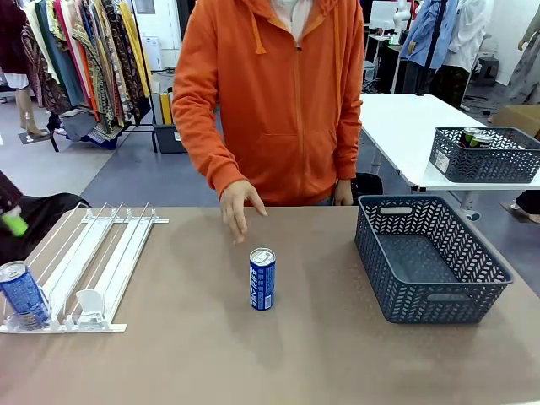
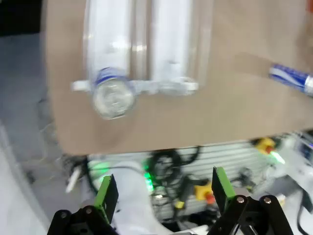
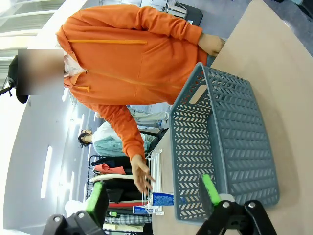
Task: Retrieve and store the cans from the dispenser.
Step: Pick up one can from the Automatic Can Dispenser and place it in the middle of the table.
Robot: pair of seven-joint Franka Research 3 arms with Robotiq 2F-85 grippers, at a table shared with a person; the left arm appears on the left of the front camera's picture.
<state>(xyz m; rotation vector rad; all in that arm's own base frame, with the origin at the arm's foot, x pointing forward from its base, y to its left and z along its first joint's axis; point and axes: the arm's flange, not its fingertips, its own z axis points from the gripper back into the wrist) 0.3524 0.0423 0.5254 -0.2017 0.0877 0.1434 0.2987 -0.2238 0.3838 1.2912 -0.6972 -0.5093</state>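
My left gripper, wide open and empty: centre on the can ahead, at the dispenser lip, before closing.

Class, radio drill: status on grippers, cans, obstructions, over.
Left gripper, right gripper open, empty. One blue can at dispenser lip, second blue can upright mid-table. Person's hand close behind it.

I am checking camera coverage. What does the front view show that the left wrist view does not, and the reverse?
Front view: the person's hand and the empty basket. Left wrist view: cables and green lights below the table edge, beyond the open left end effector. Both: the dispenser, a blue can at its lip, and a second blue can on the table.
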